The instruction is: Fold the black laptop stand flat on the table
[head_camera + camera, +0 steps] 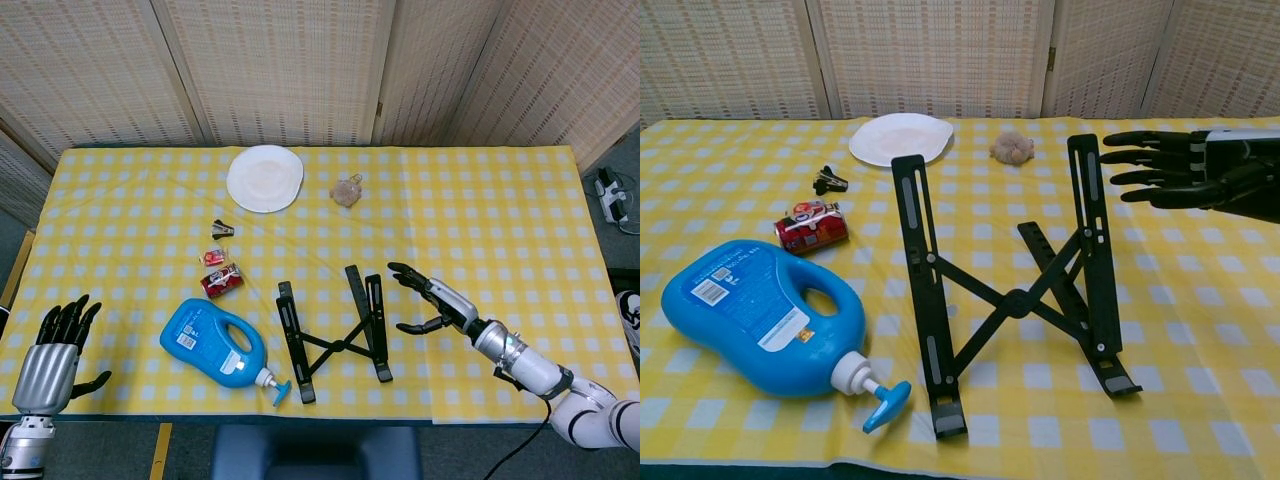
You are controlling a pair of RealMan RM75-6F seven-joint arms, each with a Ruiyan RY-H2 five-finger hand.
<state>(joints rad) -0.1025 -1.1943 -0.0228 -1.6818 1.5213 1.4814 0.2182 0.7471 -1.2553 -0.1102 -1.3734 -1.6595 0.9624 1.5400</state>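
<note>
With the black laptop stand [1010, 295] still propped open just right of the blue detergent bottle [765, 315], your right hand [1185, 170] hovers empty and spread beyond its right rail, so a sideways push could skid it into the bottle; your left hand [50, 350] idles open.

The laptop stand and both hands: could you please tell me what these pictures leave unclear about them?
- Laptop stand: exactly how high it stands; the head view looks straight down, and the chest view foreshortens it.
- Left hand: shown only in the head view, near the left edge; the chest view's frame cuts it out.
- Right hand: wrist and arm cut off by the chest view's right edge.
</note>
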